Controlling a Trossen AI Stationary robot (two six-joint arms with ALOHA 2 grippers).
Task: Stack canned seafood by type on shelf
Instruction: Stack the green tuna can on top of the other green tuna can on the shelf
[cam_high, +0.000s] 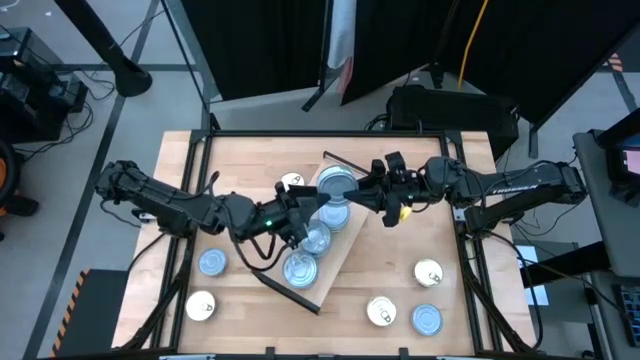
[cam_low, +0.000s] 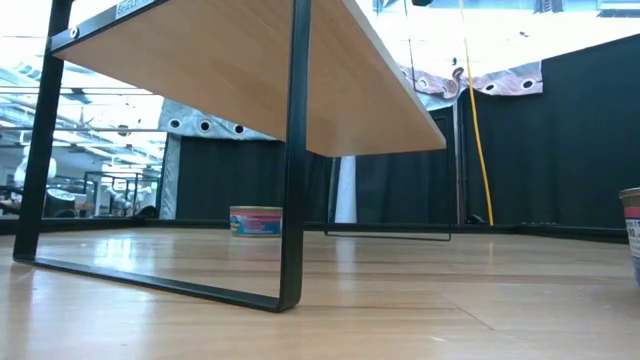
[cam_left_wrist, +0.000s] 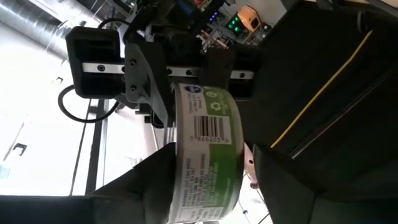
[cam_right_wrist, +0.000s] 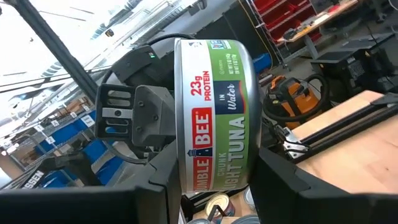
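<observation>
A green-labelled tuna tin (cam_right_wrist: 217, 106) hangs in the air over the shelf (cam_high: 338, 250), a light board on black legs (cam_low: 290, 150). My right gripper (cam_high: 352, 190) reaches in from the right and is shut on the tin. My left gripper (cam_high: 318, 198) comes from the left and stands open, with one finger (cam_left_wrist: 146, 186) on each side of the same tin (cam_left_wrist: 205, 143). A strip of background shows between the tin and its other finger (cam_left_wrist: 280, 186). Three blue-topped tins (cam_high: 315, 238) rest flat on the shelf below. My right gripper pinches the tin between its two fingers, one on each flat end (cam_right_wrist: 181, 149). The fingers come in level from the table's right side. The tin is lifted clear above the shelf and held about level, label toward the wrist camera. My left gripper has one finger close by a flat end (cam_left_wrist: 175, 168); whether it touches I cannot tell.
Loose tins lie on the tabletop: two at the near left (cam_high: 212, 262), three at the near right (cam_high: 428, 272), one behind the shelf (cam_high: 291, 183). The low view shows one tin (cam_low: 256, 221) beyond the shelf's legs and another at the right edge (cam_low: 630, 235).
</observation>
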